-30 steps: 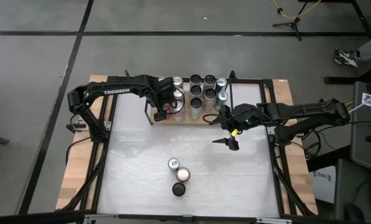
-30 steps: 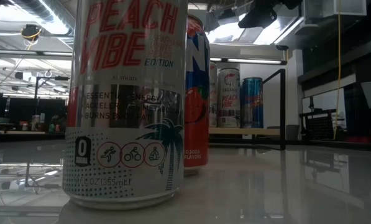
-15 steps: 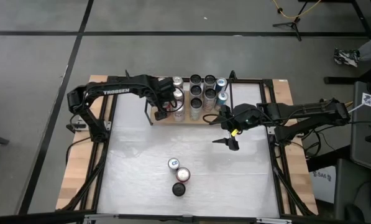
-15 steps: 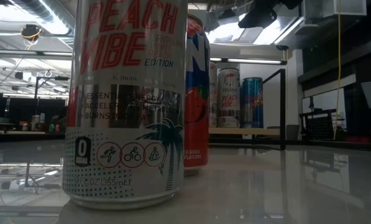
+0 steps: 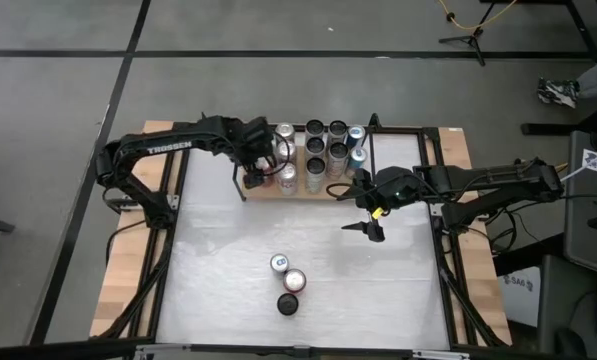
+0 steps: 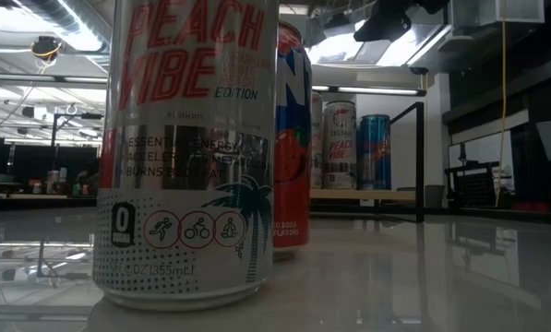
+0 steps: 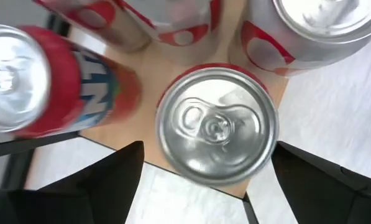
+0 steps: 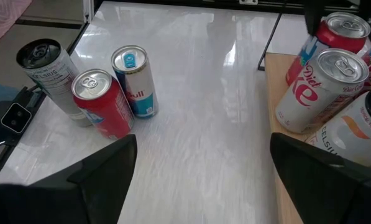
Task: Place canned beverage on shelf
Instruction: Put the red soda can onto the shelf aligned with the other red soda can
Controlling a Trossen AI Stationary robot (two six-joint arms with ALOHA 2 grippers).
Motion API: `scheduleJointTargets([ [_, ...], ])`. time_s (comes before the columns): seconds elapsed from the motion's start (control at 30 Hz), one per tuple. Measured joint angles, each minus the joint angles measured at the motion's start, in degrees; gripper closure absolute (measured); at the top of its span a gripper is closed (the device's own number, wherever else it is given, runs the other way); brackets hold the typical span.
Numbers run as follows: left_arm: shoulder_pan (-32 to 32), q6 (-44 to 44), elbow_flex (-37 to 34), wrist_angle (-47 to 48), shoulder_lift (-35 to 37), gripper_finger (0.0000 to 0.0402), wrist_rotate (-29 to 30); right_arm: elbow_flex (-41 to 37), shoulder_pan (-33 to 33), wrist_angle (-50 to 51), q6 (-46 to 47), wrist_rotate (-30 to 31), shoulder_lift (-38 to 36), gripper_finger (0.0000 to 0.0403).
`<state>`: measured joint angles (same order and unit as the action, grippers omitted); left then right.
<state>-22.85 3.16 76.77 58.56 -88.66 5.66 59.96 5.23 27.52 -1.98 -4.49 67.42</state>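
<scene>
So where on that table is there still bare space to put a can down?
The white tabletop is bare between the shelf and the three loose cans, and on both sides of those cans. The shelf's right half is packed with cans. Its left end, by the black upright, looks freer, though the left gripper hangs open there over a can.

A lab or workshop: bare grey concrete floor [image 5: 68,120], exposed ceiling ducts [image 6: 67,23], a black tripod stand [image 5: 468,38], cluttered workbenches [image 6: 35,184] behind.

Left arm: reaching far table edge, left gripper [image 5: 261,172] jaws apart | Right arm: mid-table, right gripper [image 5: 371,227] jaws apart
</scene>
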Motion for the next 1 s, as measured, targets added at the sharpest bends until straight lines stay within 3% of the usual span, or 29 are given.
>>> scheduleJointTargets([
  [0.5, 0.5, -0.6, 0.0, -1.3, 10.0, 0.0061, 0.9, 0.0, 0.0, 0.0, 0.0, 0.0, 0.0, 0.004],
  [0.77, 4.3, -17.0, 0.0, -2.6, 11.8, 0.0061, 0.5, 0.0, 0.0, 0.0, 0.0, 0.0, 0.0, 0.004],
  [1.0, 9.2, -19.3, 0.0, -3.0, 11.4, 0.0062, -2.3, 0.0, 0.0, 0.0, 0.0, 0.0, 0.0, 0.004],
])
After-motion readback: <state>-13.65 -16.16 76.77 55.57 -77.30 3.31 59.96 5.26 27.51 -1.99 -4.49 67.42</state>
